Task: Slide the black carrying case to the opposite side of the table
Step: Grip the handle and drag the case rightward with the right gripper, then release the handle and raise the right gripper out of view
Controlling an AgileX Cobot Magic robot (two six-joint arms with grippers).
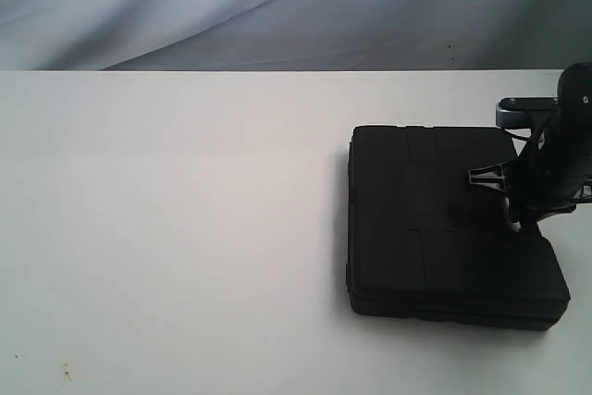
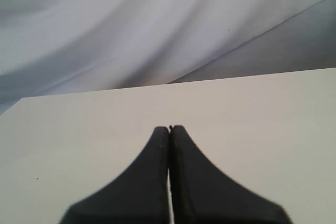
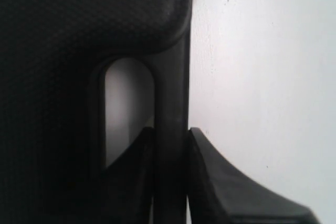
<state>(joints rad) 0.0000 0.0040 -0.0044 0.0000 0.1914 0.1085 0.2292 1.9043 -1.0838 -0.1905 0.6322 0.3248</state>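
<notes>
1. The left jaws are pressed together with nothing between them; their dark fingers (image 2: pixel 152 182) meet tip to tip above bare desk (image 2: pixel 252 129).
2. Beyond those jaws the desk's far edge meets a pale, creased cloth (image 2: pixel 131 30) hung as a backdrop.
3. In the exterior view the left jaws are out of sight, and the left and middle of the desk (image 1: pixel 166 228) lie white, with a few small specks (image 1: pixel 65 372) near the front.
4. The black case (image 1: pixel 435 219) lies flat on the right part of the desk, its body reaching leftward from the right jaws.
5. The right arm (image 1: pixel 555 164) comes down at the case's right edge.
6. The right jaws are clamped on the bar of the case's handle (image 3: pixel 170 129): one finger (image 3: pixel 131 171) sits inside the handle slot and the other finger (image 3: pixel 226 187) outside it, over the white desk.
</notes>
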